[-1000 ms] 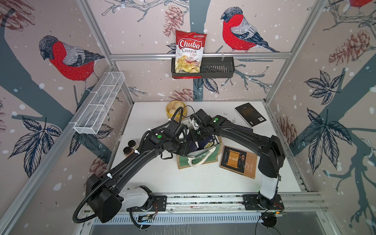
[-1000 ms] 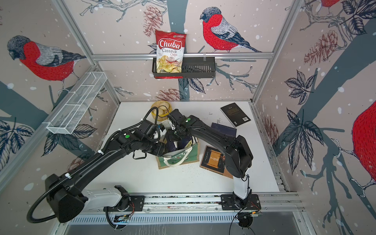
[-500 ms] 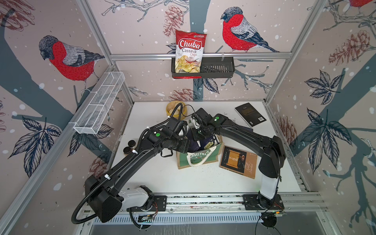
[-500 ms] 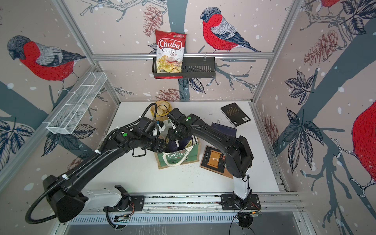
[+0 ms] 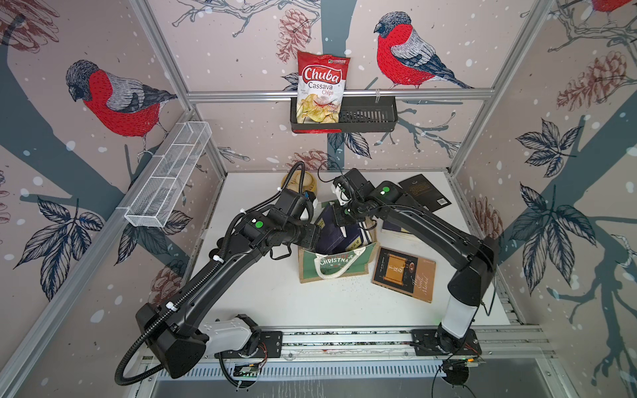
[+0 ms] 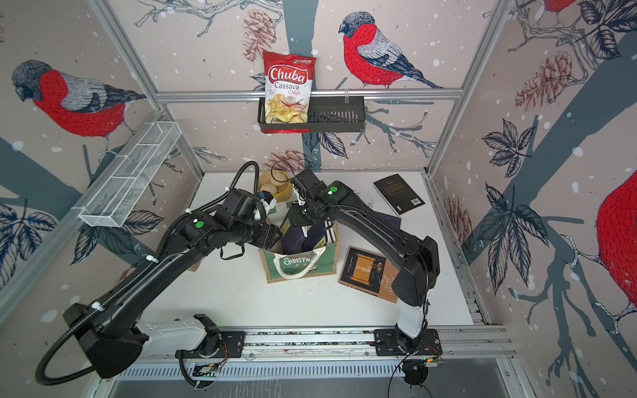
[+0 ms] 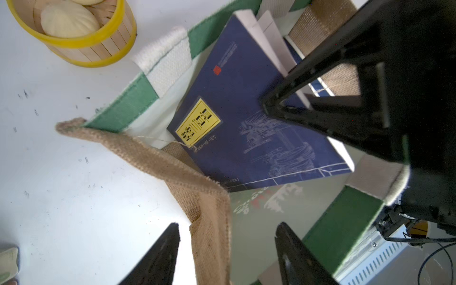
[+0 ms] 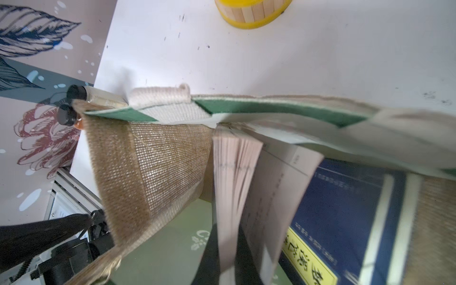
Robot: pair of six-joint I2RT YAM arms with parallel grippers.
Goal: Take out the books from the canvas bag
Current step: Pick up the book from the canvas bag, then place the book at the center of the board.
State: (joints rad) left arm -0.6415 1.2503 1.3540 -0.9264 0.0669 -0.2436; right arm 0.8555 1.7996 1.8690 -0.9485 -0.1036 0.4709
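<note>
Bag: the canvas bag stands open at the table's middle, with its white lining showing. The books inside it slant, and their top edges rise above the rim.
Right gripper: the right gripper reaches in from 12 o'clock. It is pinched tight on the top edge of one navy book, whose pages fan out.
Left gripper: the left gripper sits at the bag's 9 o'clock side. Its jaws are apart astride the tan side wall and clamp nothing.
Tub: a wooden tub at the bag's 11 o'clock holds pale buns.
Wall basket: the black basket on the far wall holds a chips bag.
Already out: a brown book lies at the bag's 3 o'clock and a black book at 1 o'clock. A blue book lies partly under the right arm.
Change: a second ago the bag's front panel slumped with its print hidden; now it stands readable. The books on the table lie unmoved.
Writing: the chips bag reads "Chuba Cassava Chips". The bag's green panel reads "CHRISTMAS" in white. The navy book has a yellow label with black Chinese characters. The black book has a barcode.
</note>
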